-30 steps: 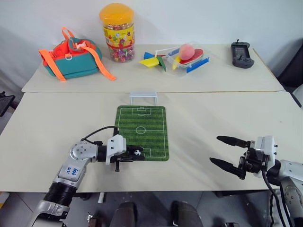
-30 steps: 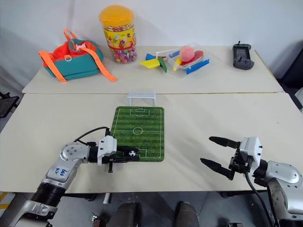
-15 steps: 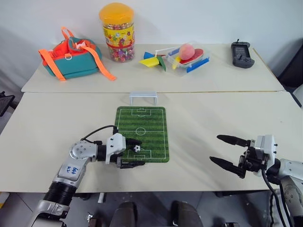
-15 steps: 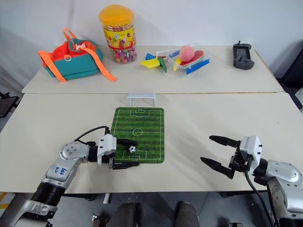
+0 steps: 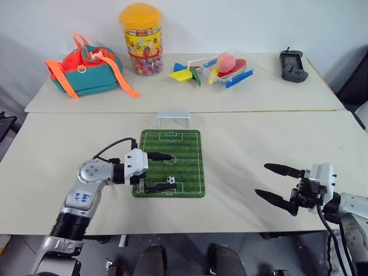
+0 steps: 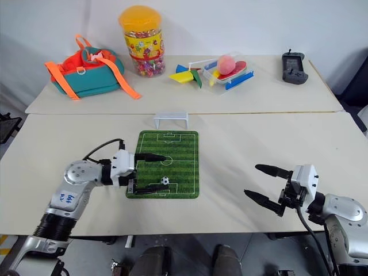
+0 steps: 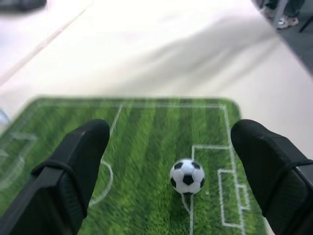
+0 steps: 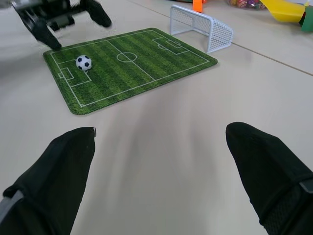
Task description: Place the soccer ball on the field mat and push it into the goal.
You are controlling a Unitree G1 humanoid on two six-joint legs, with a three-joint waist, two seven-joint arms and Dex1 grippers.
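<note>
The soccer ball (image 5: 170, 179) rests free on the field mat (image 5: 184, 167), inside the near penalty area; the left wrist view shows the soccer ball (image 7: 187, 176) on the striped grass of the mat (image 7: 146, 142). My left gripper (image 5: 164, 172) hovers open just above the mat's near left part, one finger on each side of the ball without touching it. The goal (image 5: 173, 119) stands just past the mat's far end. My right gripper (image 5: 275, 182) stands open over bare table to the right, far from the mat. In the right wrist view I see the ball (image 8: 83, 62), the mat (image 8: 142, 68) and the goal (image 8: 201, 27).
On the far table stand an orange-and-teal bag (image 5: 86, 70), a candy jar with an orange lid (image 5: 141, 39), coloured toy pieces beside a clear tray with a pink ball (image 5: 226, 66), and a black controller (image 5: 292, 64). A seam (image 5: 184, 112) divides the two tables.
My left gripper opened and let go of the ball, which now lies on the mat. The gripper then rose a little, its fingers spread on either side of the ball. The right arm stayed still.
</note>
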